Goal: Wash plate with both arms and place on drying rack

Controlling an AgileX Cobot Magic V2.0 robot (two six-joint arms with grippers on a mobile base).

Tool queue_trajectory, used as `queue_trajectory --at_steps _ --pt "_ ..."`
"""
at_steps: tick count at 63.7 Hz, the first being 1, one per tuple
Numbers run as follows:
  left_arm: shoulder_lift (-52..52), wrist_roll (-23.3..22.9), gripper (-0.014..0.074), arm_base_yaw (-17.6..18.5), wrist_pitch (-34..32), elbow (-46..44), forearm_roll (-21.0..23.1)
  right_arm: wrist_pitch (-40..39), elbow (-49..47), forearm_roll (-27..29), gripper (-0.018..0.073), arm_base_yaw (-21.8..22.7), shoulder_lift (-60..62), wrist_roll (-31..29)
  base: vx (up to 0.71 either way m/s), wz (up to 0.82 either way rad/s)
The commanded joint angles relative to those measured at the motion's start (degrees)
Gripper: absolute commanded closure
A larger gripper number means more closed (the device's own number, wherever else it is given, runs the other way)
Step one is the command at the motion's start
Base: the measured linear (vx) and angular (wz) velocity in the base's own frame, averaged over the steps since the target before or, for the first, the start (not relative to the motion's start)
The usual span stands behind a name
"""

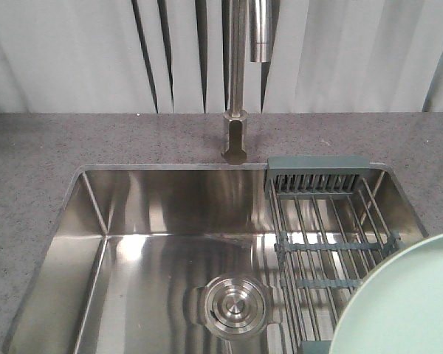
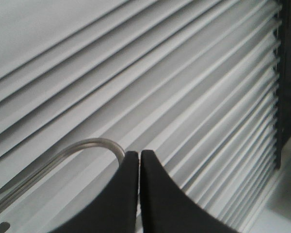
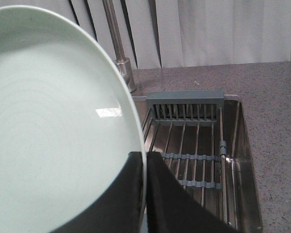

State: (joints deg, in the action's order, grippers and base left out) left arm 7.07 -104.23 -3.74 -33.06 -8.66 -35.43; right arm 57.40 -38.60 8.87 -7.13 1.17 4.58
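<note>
**Plate pinched by its rim above the sink's right end**

The grey speckled counter (image 1: 59,140) wraps the steel sink (image 1: 155,199), and pale vertical blinds (image 1: 74,59) hang behind the sink's back edge. The drying rack (image 1: 317,221) spans the sink's right end, with its wires running front to back and nothing on it. The plate (image 1: 406,302) hangs tilted above the sink's front right corner. It is over the rack's near end but does not rest on it.

The faucet (image 1: 235,136) stands at the middle of the sink's back edge, and no water is seen running. The drain (image 1: 235,306) sits in the sink floor, left of the rack.

The right gripper (image 3: 145,160) has its fingers closed narrowly on the plate's rim, one on each face. The left gripper (image 2: 139,155) has its fingers almost together with nothing between them. It faces the blinds with a curved metal tube (image 2: 97,143) beside it. Where it sits relative to the sink cannot be told.

The plate is held still over the sink, and whether it has been washed cannot be told.

To do this well:
- An edge pinch on a smooth, tilted plate can pivot, so move it slowly.
- Bring the left arm down toward the sink before any scrubbing.
- For racking, lower the plate onto the wires at the sink's right end and release it only once the rack bears its weight.
</note>
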Motion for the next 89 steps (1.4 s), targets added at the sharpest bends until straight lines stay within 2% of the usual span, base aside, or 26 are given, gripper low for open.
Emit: queue_trajectory --at_steps 1,8,16,29,38,46,53,70,89 --pt "6.89 -2.65 0.0579 0.42 -3.25 -8.33 -10.71 -4.8 -1.28 0.22 0.0561 0.17 -0.23 -0.03 0.0 0.0" --pt "14.38 -2.65 0.0532 0.42 -4.3 -14.34 -17.94 -4.8 -1.28 0.22 0.0561 0.17 -0.23 -0.03 0.0 0.0" --pt "25.09 -2.65 0.0418 0.42 -8.91 -19.37 -22.64 -4.8 -1.28 0.22 0.0561 0.17 -0.23 -0.03 0.0 0.0" --pt "42.6 -2.65 0.0157 0.42 -19.05 -25.49 -23.19 -4.8 -1.28 0.22 0.0561 0.17 -0.23 -0.03 0.0 0.0" --pt "54.12 -2.53 0.0062 0.42 -23.56 -30.98 -24.09 -4.8 -1.28 0.22 0.0561 0.17 -0.23 -0.03 0.0 0.0" --pt "63.88 -3.07 0.0051 0.68 -28.46 -38.01 -27.95 -4.8 -1.28 0.22 0.0561 0.17 -0.23 -0.03 0.0 0.0" --pt "71.35 -3.86 0.0051 3.02 -28.82 -43.98 -29.79 -4.8 -1.28 0.22 0.0561 0.17 -0.23 -0.03 0.0 0.0" --pt "89.64 -3.53 0.0051 10.97 -25.71 -58.85 -29.84 -4.8 -1.28 0.22 0.0561 0.17 -0.23 -0.03 0.0 0.0" --pt "105.97 -5.14 0.0051 16.03 -24.62 -76.01 -29.84 -4.8 -1.28 0.22 0.0561 0.17 -0.23 0.02 0.0 0.0"
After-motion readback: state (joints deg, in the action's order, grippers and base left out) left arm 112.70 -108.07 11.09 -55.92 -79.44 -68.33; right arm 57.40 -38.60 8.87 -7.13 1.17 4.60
